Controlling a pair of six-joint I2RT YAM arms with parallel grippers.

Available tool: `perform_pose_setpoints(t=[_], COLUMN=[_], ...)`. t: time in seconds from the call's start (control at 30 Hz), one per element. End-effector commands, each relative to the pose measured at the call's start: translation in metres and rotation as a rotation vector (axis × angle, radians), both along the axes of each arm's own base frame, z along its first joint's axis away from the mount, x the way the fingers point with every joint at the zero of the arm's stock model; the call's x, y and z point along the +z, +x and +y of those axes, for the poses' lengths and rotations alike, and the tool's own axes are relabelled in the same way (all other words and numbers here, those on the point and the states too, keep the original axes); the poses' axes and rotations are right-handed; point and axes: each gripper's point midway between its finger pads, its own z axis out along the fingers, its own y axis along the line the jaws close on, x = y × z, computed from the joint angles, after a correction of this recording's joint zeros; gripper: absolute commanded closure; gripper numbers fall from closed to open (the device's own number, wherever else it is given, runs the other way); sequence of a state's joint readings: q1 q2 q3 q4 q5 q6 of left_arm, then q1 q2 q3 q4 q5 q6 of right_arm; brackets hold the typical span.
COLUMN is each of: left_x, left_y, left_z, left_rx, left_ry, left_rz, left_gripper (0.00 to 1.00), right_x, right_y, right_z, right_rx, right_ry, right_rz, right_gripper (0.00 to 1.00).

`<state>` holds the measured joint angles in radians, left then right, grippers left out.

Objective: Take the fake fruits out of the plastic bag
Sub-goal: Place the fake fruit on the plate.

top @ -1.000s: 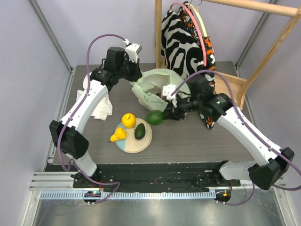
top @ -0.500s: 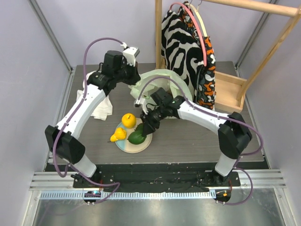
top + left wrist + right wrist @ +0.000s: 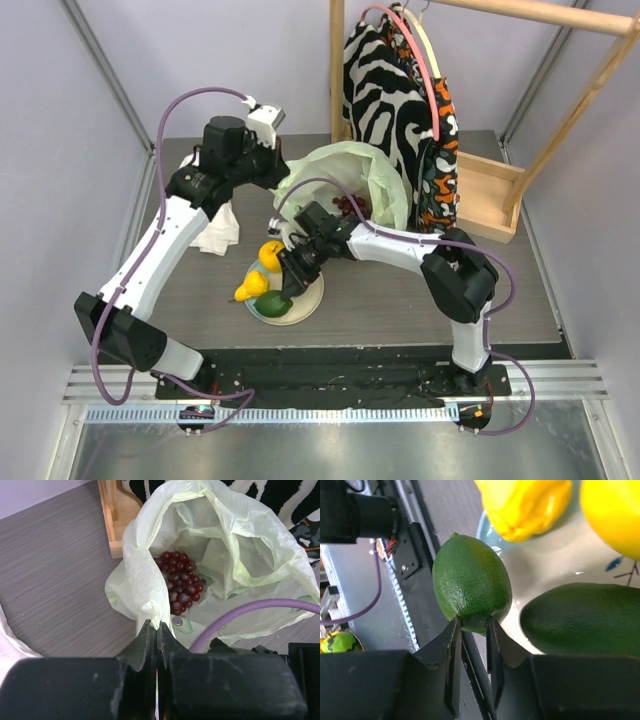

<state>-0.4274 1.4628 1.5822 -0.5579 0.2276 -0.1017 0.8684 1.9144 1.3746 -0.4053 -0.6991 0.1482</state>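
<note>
Just beyond the left end effector [image 3: 156, 626], clamped on its rim to hold it agape, the plastic bag [image 3: 240, 540] held grapes [image 3: 181, 582]; the right end effector [image 3: 472, 625] gripped a lime [image 3: 470, 587] at the plate [image 3: 555, 575] edge

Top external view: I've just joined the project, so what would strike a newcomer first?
The right gripper clamps a green lime at the plate's near edge. Behind it, the left gripper pinches the rim of the pale green plastic bag, which has a dark red grape bunch inside.
</note>
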Motion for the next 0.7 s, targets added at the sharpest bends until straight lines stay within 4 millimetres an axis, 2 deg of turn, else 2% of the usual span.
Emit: perform_pose_setpoints(t=[0.0, 0.03, 0.07, 0.17, 0.37, 0.43, 0.5, 0.53, 0.57, 0.6, 0.67], left_x=[0.018, 0.019, 0.02, 0.019, 0.019, 0.021, 0.026, 0.028, 0.031, 0.035, 0.038], left_y=[-0.001, -0.002, -0.003, -0.005, -0.009, -0.009, -0.008, -0.009, -0.009, -0.01, -0.013], left_z=[0.004, 0.004, 0.004, 0.002, -0.005, -0.008, -0.008, -0.008, -0.009, -0.007, -0.007], left_rx=[0.01, 0.007, 0.006, -0.003, -0.033, -0.041, -0.037, -0.037, -0.038, -0.034, -0.039], left_ry=[-0.037, -0.041, -0.047, -0.058, -0.087, -0.102, -0.115, -0.117, -0.12, -0.121, -0.122], left_rz=[-0.049, -0.048, -0.047, -0.042, -0.022, -0.015, -0.02, -0.022, -0.025, -0.03, -0.034], left_gripper=[1.0, 1.0, 1.0, 1.0, 1.0, 1.0, 1.0, 1.0, 1.0, 1.0, 1.0], right_x=[0.014, 0.015, 0.015, 0.025, 0.054, 0.067, 0.093, 0.097, 0.109, 0.128, 0.15], right_y=[0.015, 0.016, 0.016, 0.014, 0.012, 0.012, 0.016, 0.01, 0.01, 0.019, 0.025], right_z=[0.013, 0.013, 0.013, 0.016, 0.007, -0.002, -0.012, -0.024, -0.03, -0.038, -0.057], right_rx=[-0.069, -0.072, -0.073, -0.065, -0.037, -0.029, 0.011, 0.03, 0.041, 0.065, 0.055], right_ry=[0.016, 0.017, 0.018, 0.04, 0.056, 0.056, 0.093, 0.06, 0.07, 0.11, 0.131], right_rz=[-0.006, -0.002, 0.0, 0.004, -0.051, -0.065, -0.111, -0.087, -0.102, -0.158, -0.184], right_gripper=[0.91, 0.89, 0.79, 0.61, 0.38, 0.36, 0.37, 0.4, 0.42, 0.45, 0.55])
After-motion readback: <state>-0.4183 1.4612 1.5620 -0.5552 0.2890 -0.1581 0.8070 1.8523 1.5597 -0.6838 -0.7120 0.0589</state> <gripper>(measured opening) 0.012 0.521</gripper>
